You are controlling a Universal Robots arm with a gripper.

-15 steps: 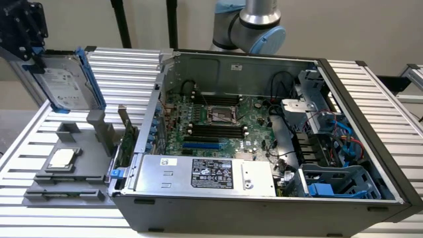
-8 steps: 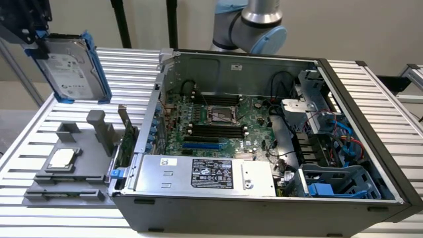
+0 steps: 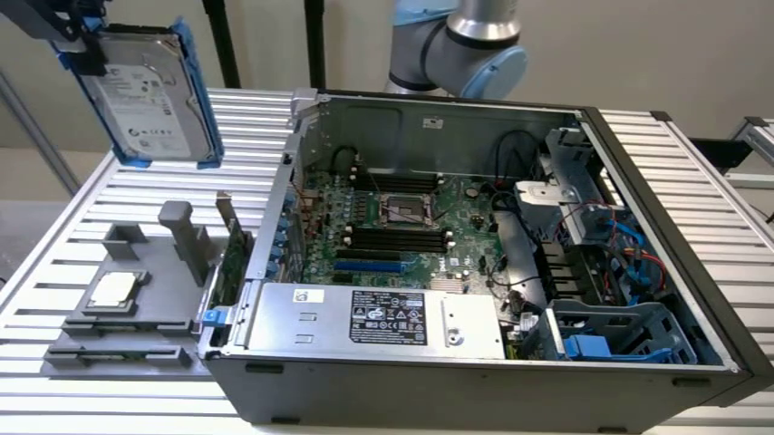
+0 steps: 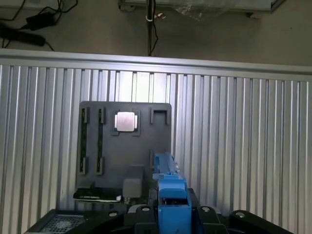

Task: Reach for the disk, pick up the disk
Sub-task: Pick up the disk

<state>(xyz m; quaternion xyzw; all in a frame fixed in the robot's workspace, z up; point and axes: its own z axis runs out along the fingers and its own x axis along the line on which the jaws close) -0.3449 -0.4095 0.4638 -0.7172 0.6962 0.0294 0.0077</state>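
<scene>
Above grey tray (image 3: pixel 167 306) holding chip (image 3: pixel 112 290) | disk (image 3: pixel 151 95) clamped in gripper (image 3: pixel 82 45)

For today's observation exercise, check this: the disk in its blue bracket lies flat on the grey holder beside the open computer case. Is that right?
Not quite. The disk does not lie flat on the grey holder; it hangs upright in the air above it, gripped at its top by the tool, beside the open computer case. The exterior view shows this.
</scene>
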